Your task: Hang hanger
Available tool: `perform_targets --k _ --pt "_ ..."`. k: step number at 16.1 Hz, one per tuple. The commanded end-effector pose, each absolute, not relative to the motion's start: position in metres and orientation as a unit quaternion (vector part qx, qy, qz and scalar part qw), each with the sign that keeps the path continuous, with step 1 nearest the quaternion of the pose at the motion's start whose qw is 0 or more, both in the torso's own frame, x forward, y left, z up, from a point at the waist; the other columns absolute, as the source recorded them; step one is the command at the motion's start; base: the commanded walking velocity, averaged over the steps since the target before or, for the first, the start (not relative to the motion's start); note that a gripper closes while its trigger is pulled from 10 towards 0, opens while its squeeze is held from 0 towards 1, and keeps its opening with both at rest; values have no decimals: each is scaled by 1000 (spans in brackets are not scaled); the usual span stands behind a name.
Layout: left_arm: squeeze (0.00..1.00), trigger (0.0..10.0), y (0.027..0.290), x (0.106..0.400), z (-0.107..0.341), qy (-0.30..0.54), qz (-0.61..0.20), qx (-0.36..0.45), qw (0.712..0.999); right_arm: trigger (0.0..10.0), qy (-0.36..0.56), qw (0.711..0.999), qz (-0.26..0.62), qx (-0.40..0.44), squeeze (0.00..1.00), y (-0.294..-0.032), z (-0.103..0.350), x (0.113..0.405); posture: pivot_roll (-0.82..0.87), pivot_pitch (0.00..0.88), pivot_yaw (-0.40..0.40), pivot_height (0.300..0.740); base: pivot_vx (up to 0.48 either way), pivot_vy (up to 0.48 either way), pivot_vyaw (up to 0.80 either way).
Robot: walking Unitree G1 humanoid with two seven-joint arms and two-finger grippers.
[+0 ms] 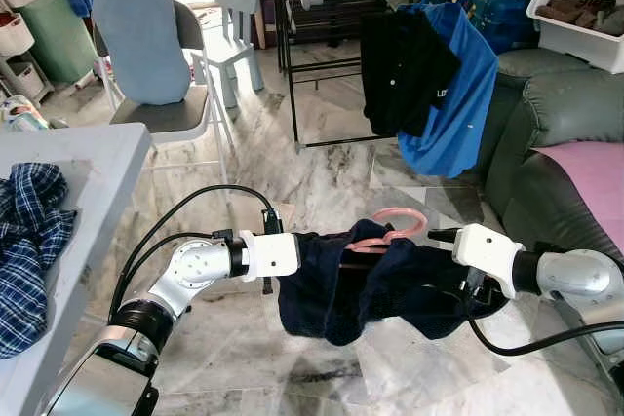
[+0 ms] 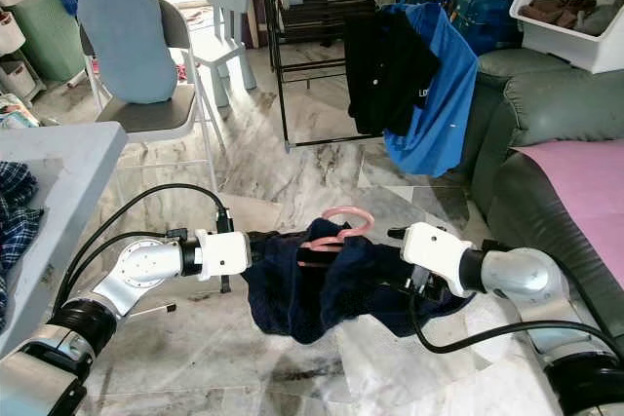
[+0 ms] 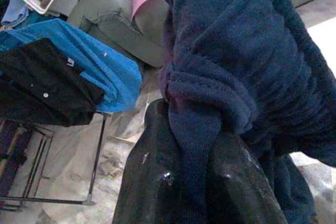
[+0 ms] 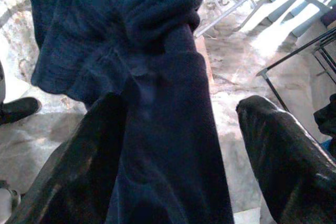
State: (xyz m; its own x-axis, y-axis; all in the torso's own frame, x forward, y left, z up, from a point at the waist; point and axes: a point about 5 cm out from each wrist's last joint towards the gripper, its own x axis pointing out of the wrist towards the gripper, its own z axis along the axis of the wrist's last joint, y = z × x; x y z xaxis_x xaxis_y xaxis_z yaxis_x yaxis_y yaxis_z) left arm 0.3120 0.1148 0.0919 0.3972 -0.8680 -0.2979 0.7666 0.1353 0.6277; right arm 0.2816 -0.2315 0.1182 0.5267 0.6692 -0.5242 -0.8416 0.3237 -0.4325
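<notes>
A dark navy garment [image 1: 380, 289] hangs stretched between my two grippers over the marble floor. A pink hanger [image 1: 390, 231] sits in its top, with the hook sticking up above the fabric. My left gripper [image 1: 292, 255] is shut on the garment's left edge; the left wrist view shows its fingers [image 3: 152, 182] pinching a fold of the navy cloth [image 3: 236, 77]. My right gripper [image 1: 444, 260] is at the garment's right side. In the right wrist view its fingers [image 4: 289, 156] stand wide apart, with cloth [image 4: 168, 129] draped against one of them.
A black drying rack [image 1: 322, 7] stands ahead, with a black shirt [image 1: 405, 70] and a blue shirt [image 1: 468, 94] hanging from it. A grey sofa [image 1: 556, 143] is on the right. On the left are a grey table [image 1: 88, 172] with plaid cloth [image 1: 29, 231] and a chair [image 1: 146, 46].
</notes>
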Motion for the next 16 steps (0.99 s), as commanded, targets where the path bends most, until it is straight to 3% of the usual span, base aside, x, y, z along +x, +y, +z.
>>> perform_targets --k 1,10,11,12,13,16 --pt "0 0 114 317 102 -89 -541 375 747 10000 122 797 476 -351 337 -232 122 281 -169 0 48 740 0 0 0" --pt "0 0 114 317 102 -89 -541 375 747 10000 122 797 476 -351 337 -232 122 281 -169 0 48 740 0 0 0" --pt "0 0 114 317 102 -90 -541 376 747 10000 125 797 476 -350 0 -233 121 281 -169 0 48 740 0 0 0" --pt "0 0 117 317 100 -88 -530 371 757 4431 147 804 478 -321 0 -233 106 278 -164 0 47 740 0 0 0" --pt "0 0 118 317 99 -87 -527 370 760 0 154 807 478 -312 0 -234 101 277 -164 0 47 740 0 0 0" --pt "0 0 123 319 101 -90 -514 373 767 0 160 804 484 -306 0 -232 97 279 -158 0 42 740 0 0 0"
